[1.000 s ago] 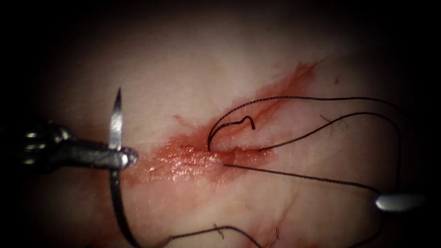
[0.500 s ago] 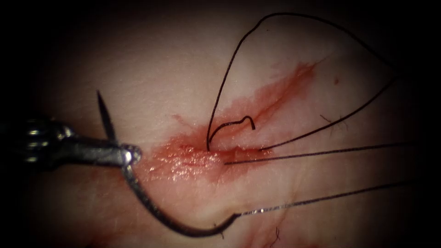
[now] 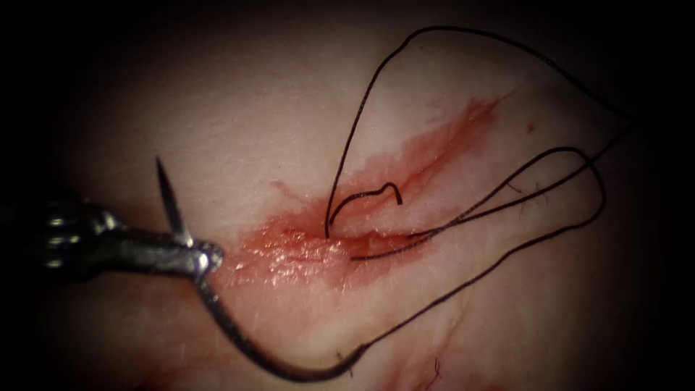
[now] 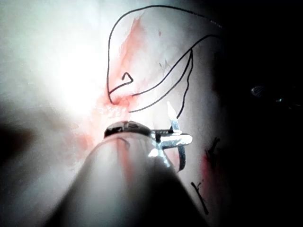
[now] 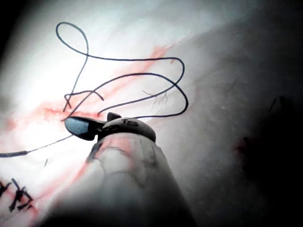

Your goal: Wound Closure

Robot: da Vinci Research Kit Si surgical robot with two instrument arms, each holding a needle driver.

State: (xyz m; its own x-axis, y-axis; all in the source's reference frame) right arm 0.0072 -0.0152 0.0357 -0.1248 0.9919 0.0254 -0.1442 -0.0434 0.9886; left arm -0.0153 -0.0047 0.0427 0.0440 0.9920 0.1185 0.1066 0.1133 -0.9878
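— Where is the needle, and who has it?

— The left arm's slim steel needle driver (image 3: 206, 255) has its jaws closed on the curved grey steel needle (image 3: 239, 337), gripping it a short way behind the point. The sharp tip sticks up above the jaws; the rest of the curve sweeps down and round to the swaged end. It is clear of the pale pink pork-belly tissue (image 3: 239, 116), to the left of the cut. The left wrist view shows the same grip (image 4: 174, 138).

— And the right tool?

— The rounded metal tip of the right arm's tool (image 5: 87, 128) appears in the right wrist view, but I cannot tell how its jaws stand or whether it holds anything.

— How far along is the closure?

— I'd say early. The thin black thread (image 3: 499, 257) already passes through the tissue at the middle of the red-stained diagonal cut (image 3: 405, 181) — more than one pass, it seems — with a short curled tail (image 3: 376, 192) lying beside it. No knot is visible, and the cut's upper right stretch looks unstitched.

— Anything in the way?

— Slack thread lies in loose loops right of the cut, one arching high over it — a tangling risk, in my view. Glistening red fluid (image 3: 289, 257) wets the tissue just beside the left jaws.
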